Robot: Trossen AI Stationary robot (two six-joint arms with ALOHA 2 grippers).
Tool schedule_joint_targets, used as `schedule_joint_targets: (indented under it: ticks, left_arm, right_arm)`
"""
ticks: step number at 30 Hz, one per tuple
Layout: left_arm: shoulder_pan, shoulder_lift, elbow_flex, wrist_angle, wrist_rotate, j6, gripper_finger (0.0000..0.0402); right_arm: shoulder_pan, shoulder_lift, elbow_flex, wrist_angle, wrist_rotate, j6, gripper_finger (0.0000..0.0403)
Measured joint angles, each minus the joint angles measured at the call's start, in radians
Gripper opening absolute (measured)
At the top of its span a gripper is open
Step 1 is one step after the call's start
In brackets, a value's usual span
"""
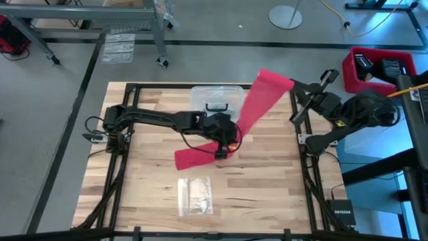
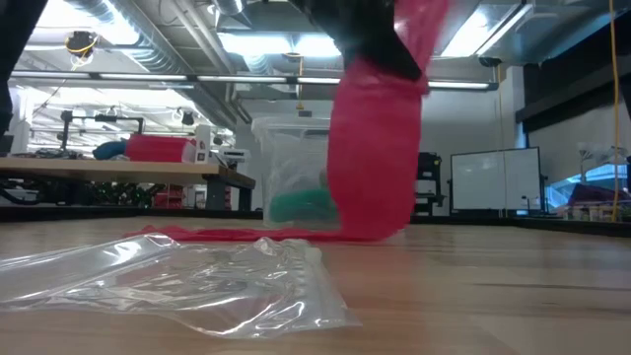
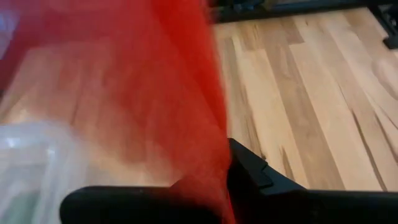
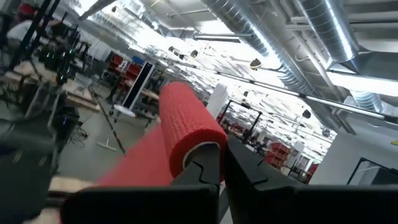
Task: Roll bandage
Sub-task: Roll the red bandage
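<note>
Red fabric: bandage [image 1: 257, 104] looks soft, light and limp; best pinched at its ends or edges.
High view: left gripper [image 1: 223, 142] is closed on the band above the table [image 1: 147, 174]; right gripper [image 1: 294, 86] clamps the raised end.
Low view: only here the band hangs down to the wood, behind a bag [image 2: 177, 281].
Left wrist: fingers [image 3: 249, 171] pinch the cloth.
Right wrist: the closed fingers [image 4: 205, 165] hold the rolled-up end.

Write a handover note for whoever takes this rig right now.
Left gripper: shut on the long red fabric bandage at table centre, beside the clear plastic box.
Right gripper: shut on the bandage's other end, raised over the table's far right corner.
Done: the strip is picked up and stretched between both arms; one end lies on the wooden table.
Left: the rest of the rolling.
</note>
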Motion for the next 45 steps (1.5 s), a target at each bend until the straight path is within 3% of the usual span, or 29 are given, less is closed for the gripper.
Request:
schedule_joint_targets:
  ticks: [14, 22, 29, 32, 38, 45]
  left_arm:
    - [-0.002, 0.024, 0.001, 0.033, -0.019, -0.031, 0.0021]
    - [0.014, 0.018, 0.012, -0.022, -0.02, -0.025, 0.0134]
    - [0.016, 0.001, 0.154, -0.198, -0.019, 0.012, 0.0209]
    - [0.016, -0.035, 0.191, -0.247, -0.026, 0.024, 0.0217]
    - [0.017, -0.125, 0.204, -0.289, -0.139, 0.021, 0.0213]
    - [0.029, -0.176, 0.202, -0.424, -0.159, -0.03, 0.0212]
  right_arm:
    - [0.001, -0.001, 0.015, -0.061, -0.025, 0.004, 0.0007]
    - [0.001, -0.001, 0.015, -0.101, -0.024, 0.031, 0.0013]
    - [0.001, -0.002, 0.015, -0.114, -0.023, 0.031, 0.0006]
    - [0.001, -0.002, 0.014, -0.111, -0.023, 0.031, 0.0007]
    - [0.001, -0.002, 0.014, -0.104, -0.024, 0.031, 0.0006]
    - [0.001, -0.003, 0.014, -0.07, -0.042, 0.027, 0.0007]
